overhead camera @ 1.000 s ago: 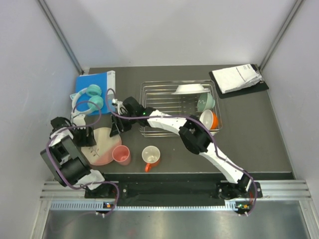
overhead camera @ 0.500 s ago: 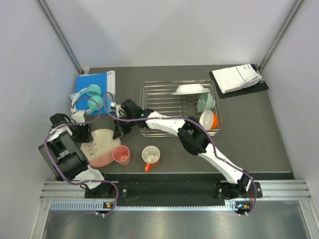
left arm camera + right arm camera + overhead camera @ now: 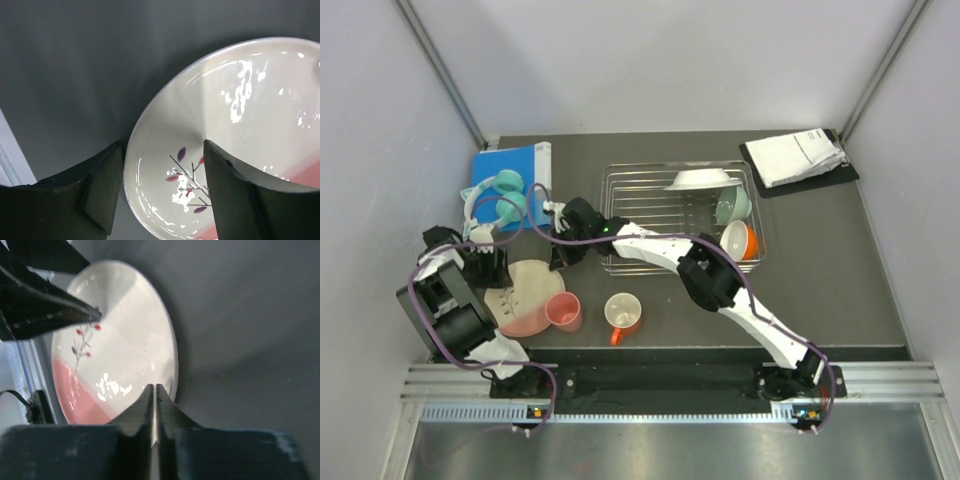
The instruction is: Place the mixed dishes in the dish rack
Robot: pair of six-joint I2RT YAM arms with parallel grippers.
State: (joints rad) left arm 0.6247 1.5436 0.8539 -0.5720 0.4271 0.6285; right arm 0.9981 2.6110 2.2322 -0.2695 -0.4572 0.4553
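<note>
The cream-and-pink plate (image 3: 528,296) with the twig motif lies at the table's near left. It fills the left wrist view (image 3: 240,125). My left gripper (image 3: 497,268) is open at its left rim (image 3: 162,150), one finger outside the rim and one over the plate. My right gripper (image 3: 558,258) is shut, with its tips (image 3: 154,386) against the plate's (image 3: 115,340) opposite rim. The pink cup (image 3: 563,310) and the orange mug (image 3: 623,312) stand near the front edge. The dish rack (image 3: 650,215) holds the white shallow bowl (image 3: 700,178), the mint-green bowl (image 3: 732,205) and the orange bowl (image 3: 741,239).
A blue book (image 3: 506,165) with mint headphones (image 3: 500,198) on it lies at the back left, close to my left arm. White papers on a black board (image 3: 798,157) lie at the back right. Grey walls close in the table's sides.
My left gripper has drawn back a little to the left, toward the plate's rim. The plate looks as wide as before from above. My right gripper has barely moved.
</note>
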